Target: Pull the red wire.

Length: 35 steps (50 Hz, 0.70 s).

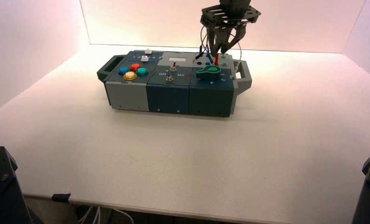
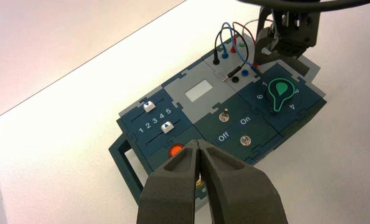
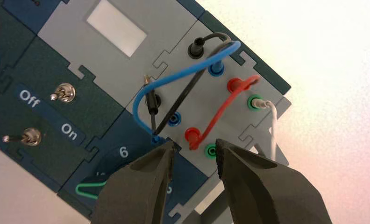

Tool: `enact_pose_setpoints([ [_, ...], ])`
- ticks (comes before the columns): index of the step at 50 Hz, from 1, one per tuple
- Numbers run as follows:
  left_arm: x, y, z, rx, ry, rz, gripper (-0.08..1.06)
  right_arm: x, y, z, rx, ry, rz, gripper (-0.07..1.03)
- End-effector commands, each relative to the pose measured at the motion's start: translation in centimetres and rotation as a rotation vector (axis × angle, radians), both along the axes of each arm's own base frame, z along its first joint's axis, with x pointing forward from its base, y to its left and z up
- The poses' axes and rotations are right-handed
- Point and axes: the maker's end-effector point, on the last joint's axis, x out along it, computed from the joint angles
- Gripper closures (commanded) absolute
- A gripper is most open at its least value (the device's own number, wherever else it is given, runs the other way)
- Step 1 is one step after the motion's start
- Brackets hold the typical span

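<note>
The red wire [image 3: 220,109] runs across the grey socket panel [image 3: 174,51] of the box between two red plugs; one red plug [image 3: 191,135] stands just ahead of my right gripper [image 3: 195,150]. That gripper is open, with the plug beyond the gap between its tips and nothing between the fingers. From above, the right gripper [image 1: 219,49] hangs over the box's back right corner, at the red plug [image 1: 216,58]. My left gripper [image 2: 198,145] is shut and empty, hovering apart from the box's button end. In its view the right gripper [image 2: 266,49] sits beside the red plug [image 2: 232,47].
A blue looped wire [image 3: 174,77], a black wire [image 3: 183,95] and a white wire [image 3: 272,121] share the socket panel. A green socket [image 3: 211,150] sits beside the near red plug. The green knob [image 1: 208,71], toggle switches [image 3: 64,92], coloured buttons [image 1: 135,66] and sliders [image 2: 149,106] fill the box.
</note>
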Motion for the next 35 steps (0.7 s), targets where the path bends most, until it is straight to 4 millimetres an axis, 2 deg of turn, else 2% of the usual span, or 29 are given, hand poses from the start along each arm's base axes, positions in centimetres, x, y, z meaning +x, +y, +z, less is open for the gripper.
enact_pose_setpoints([
  [1, 0.3, -0.3, 1.3, -0.013, -0.035, -0.006, 1.0, 1.2, 0.4, 1.5, 0.016, -0.045, 0.003, 0.48],
  [6, 0.3, -0.3, 1.3, -0.013, -0.035, -0.006, 1.0, 1.3, 0.3, 0.9, 0.005, -0.04, 0.007, 0.55],
  [14, 0.3, -0.3, 1.3, -0.013, -0.035, -0.006, 1.0, 1.6, 0.2, 0.4, -0.014, -0.039, 0.018, 0.59],
  [20, 0.1, -0.4, 1.3, -0.013, -0.032, -0.013, 1.0, 1.7, 0.2, 0.0, -0.025, -0.018, 0.022, 0.69],
  [27, -0.1, -0.6, 1.5, -0.016, -0.034, -0.02, 1.0, 1.7, 0.2, -0.4, -0.036, -0.002, 0.026, 0.76],
  [31, -0.1, -0.6, 1.4, -0.016, -0.033, -0.02, 1.0, 1.8, 0.1, -0.6, -0.044, 0.007, 0.028, 0.85],
  [35, -0.1, -0.6, 1.4, -0.014, -0.033, -0.021, 1.0, 1.7, 0.1, -0.8, -0.051, 0.017, 0.031, 0.9],
])
